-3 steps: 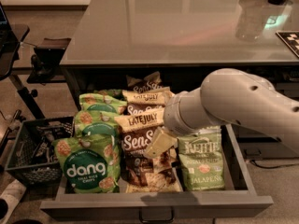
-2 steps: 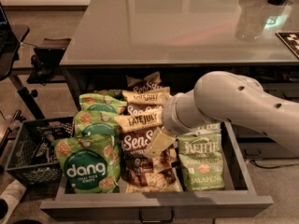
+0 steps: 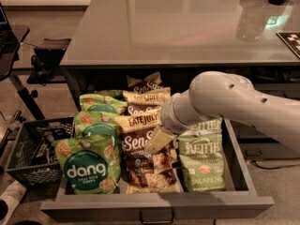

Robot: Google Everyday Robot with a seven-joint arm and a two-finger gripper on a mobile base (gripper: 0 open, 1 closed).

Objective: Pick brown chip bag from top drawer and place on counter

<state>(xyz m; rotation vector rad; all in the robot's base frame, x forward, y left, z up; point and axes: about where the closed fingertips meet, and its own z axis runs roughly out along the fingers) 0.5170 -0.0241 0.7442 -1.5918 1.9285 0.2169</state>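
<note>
One brown bag (image 3: 136, 146), foremost of a centre row of like ones in the open drawer (image 3: 154, 205), lies under the pincer (image 3: 158, 140), which appears to touch its right edge. Pincer opening: cannot tell, nor whether anything is held. Change over the last second: elbow swung slightly left, pincer slightly lower, bag not lifted; grasp judged pending. Flanking: dang bags (image 3: 89, 168) left, Kettle bag (image 3: 202, 161) right. Bench (image 3: 178, 27): glossy grey, reflective, behind the drawer. Room: black crate (image 3: 28, 149) on floor at left.
</note>
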